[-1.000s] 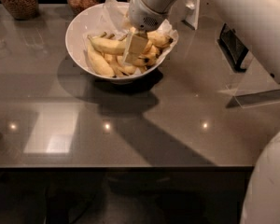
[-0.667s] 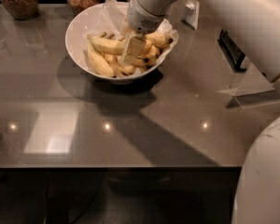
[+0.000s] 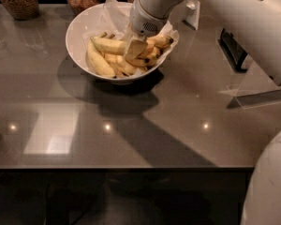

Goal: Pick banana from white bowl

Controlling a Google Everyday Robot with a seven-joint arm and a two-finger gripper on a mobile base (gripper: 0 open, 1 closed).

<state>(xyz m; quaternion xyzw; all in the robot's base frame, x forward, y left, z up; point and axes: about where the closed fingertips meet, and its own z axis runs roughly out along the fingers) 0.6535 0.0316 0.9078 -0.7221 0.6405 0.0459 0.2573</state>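
Pincer [image 3: 135,50] is down inside the white bowl [image 3: 78,29], right in among the fruit, just beside the banana [image 3: 107,45] that lies long and yellow across the middle. Spotted bananas [image 3: 158,42] crowd the right side, and crinkled paper [image 3: 113,12] pokes up above the rim. The white arm [image 3: 225,18] reaches in from the right. Glass jars [image 3: 18,0] line the far edge of the grey tabletop [image 3: 131,139].

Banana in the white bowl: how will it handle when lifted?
The banana looks stiff, so it should lift as one piece. Its smooth skin may slip or pivot in the gripper, now down in the bowl. Other bananas touching it may shift.
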